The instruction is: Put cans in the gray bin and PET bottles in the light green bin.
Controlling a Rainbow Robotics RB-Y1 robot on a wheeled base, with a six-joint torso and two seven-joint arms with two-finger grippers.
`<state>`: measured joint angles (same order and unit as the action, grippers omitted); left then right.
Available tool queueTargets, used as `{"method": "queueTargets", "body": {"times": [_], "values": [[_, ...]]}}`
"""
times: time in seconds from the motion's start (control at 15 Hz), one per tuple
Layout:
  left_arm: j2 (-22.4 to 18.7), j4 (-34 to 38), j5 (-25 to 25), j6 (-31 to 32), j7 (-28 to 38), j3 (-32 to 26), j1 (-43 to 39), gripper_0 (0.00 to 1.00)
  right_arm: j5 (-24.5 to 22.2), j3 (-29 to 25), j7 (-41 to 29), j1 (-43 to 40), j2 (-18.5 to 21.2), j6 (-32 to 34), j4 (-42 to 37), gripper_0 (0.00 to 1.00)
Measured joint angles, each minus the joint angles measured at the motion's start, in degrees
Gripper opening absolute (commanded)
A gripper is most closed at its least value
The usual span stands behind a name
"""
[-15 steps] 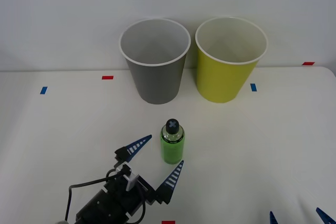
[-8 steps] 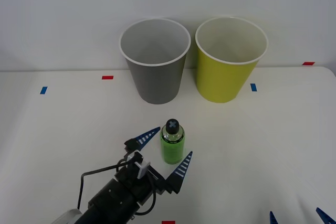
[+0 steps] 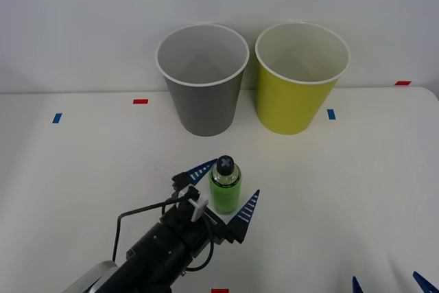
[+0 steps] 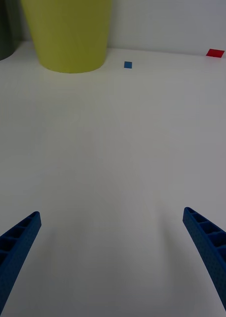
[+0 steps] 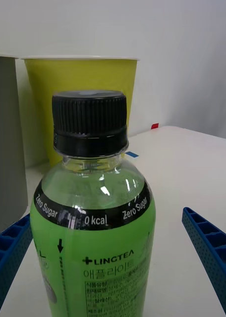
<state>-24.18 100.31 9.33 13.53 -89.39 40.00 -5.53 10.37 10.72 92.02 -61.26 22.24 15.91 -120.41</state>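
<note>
- The right gripper [image 3: 387,285] waited at the near right edge of the desk [image 3: 357,183], its blue fingers [image 4: 212,247] spread wide over bare surface and holding nothing.
- The left gripper [image 3: 223,193] reached in from the near left, its fingers [image 3: 245,212] open, one on each side of the PET bottle [image 3: 225,190]. From the front view the far finger looked very close to the bottle's side, though contact could not be confirmed; the left wrist view showed gaps on both sides.
- The bottle stood upright on the desk, green body and black cap [image 5: 89,120], nearer the left finger than the right one in the left wrist view and in front of both bins, well apart from them.
- Doing the step well likely meant closing evenly on the bottle's body below the shoulder, so neither finger pushed first and tipped it. A light plastic bottle would probably skid or topple under a one-sided nudge.
- The grip should be firm but not crushing, since thin plastic would flex.
- Farther back stood the gray bin [image 3: 204,111] and, just to its right, the light green bin [image 3: 295,104], both upright with open mouths; the bottle belonged in the green one.
- Lifting it clear of the white rim before carrying it across seemed wise.
</note>
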Motion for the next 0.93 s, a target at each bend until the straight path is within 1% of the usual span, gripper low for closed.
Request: {"method": "queueTargets", "body": {"times": [0.2, 0.53, 0.6, 0.67, 0.73, 0.8, 0.93], "values": [[0.2, 0.0, 0.1, -1.8, 0.1, 0.0, 1.7, 1.0, 0.0, 0.0, 0.0, 0.0, 0.0, 0.0, 0.0, 1.0], [1.1, 0.0, 0.3, -3.3, 0.2, 0.0, 2.3, 1.0, 0.0, 0.0, 0.0, 0.0, 0.0, 0.0, 0.0, 1.0], [1.1, 0.0, 0.4, -3.3, 0.2, 0.0, 2.4, 0.9, 0.0, 0.0, 0.0, 0.0, 0.0, 0.0, 0.0, 1.0], [1.1, 0.0, 0.5, -3.3, 0.2, -0.1, 2.4, 0.54, 0.0, 0.0, 0.0, 0.0, 0.0, 0.0, 0.0, 1.0], [1.1, 0.0, 0.5, -3.3, 0.3, -0.1, 2.5, 0.3, 0.0, 0.0, 0.0, 0.0, 0.0, 0.0, 0.0, 1.0], [1.2, 0.0, 0.6, -3.3, 0.3, -0.1, 2.5, 0.19, 0.0, 0.0, 0.0, 0.0, 0.0, 0.0, 0.0, 1.0], [1.1, 0.0, 0.6, -3.9, 0.4, -0.2, 2.7, 0.16, 0.0, 0.0, 0.0, 0.0, 0.0, 0.0, 0.0, 1.0]]}}
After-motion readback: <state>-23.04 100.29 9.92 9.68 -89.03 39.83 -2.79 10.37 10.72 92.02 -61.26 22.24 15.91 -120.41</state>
